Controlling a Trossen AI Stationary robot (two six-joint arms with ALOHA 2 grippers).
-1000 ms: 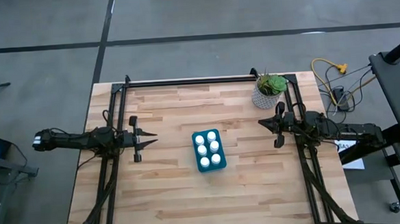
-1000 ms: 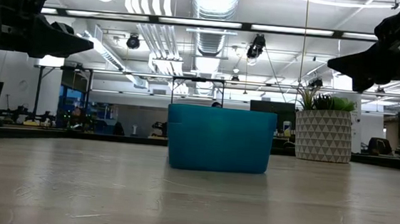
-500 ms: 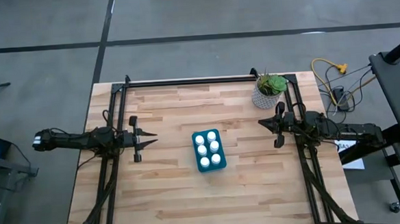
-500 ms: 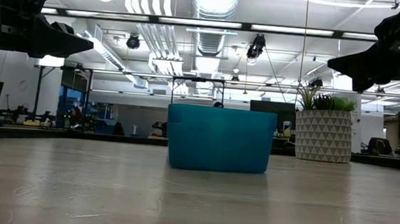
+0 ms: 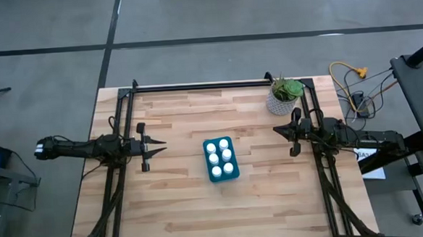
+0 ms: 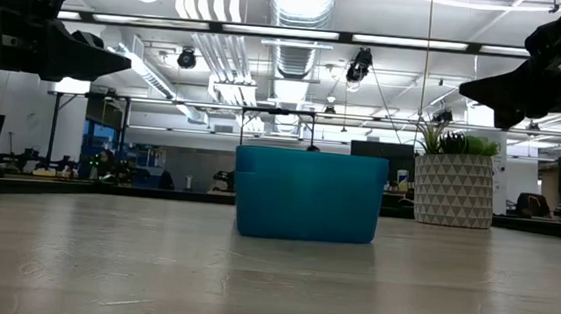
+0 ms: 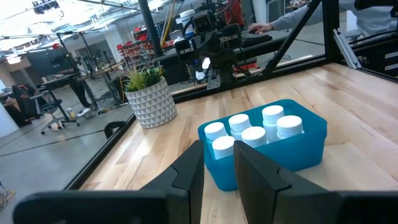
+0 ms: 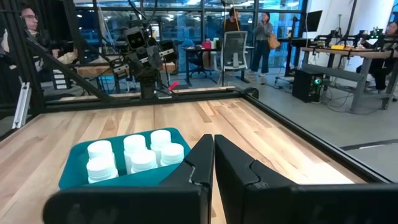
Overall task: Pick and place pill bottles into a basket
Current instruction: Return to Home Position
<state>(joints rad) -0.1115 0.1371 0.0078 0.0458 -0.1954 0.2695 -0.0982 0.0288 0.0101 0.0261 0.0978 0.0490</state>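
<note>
The teal basket (image 5: pixel 213 178) stands on the wooden table near its middle. Several white pill bottles (image 5: pixel 219 158) stand upright inside it, caps up; they also show in the left wrist view (image 7: pixel 252 134) and the right wrist view (image 8: pixel 134 152). My left gripper (image 5: pixel 162 146) hovers above the table to the left of the basket, with a narrow gap between its fingers (image 7: pixel 217 152), and holds nothing. My right gripper (image 5: pixel 276 130) hovers to the right of the basket, shut and empty (image 8: pixel 213 140). Both point toward the basket.
A white patterned pot with a green plant (image 5: pixel 283 96) stands at the table's far right, close to my right arm. Black frame rails run along the table's left, right and far sides. Bare wood lies all around the basket (image 6: pixel 308 194).
</note>
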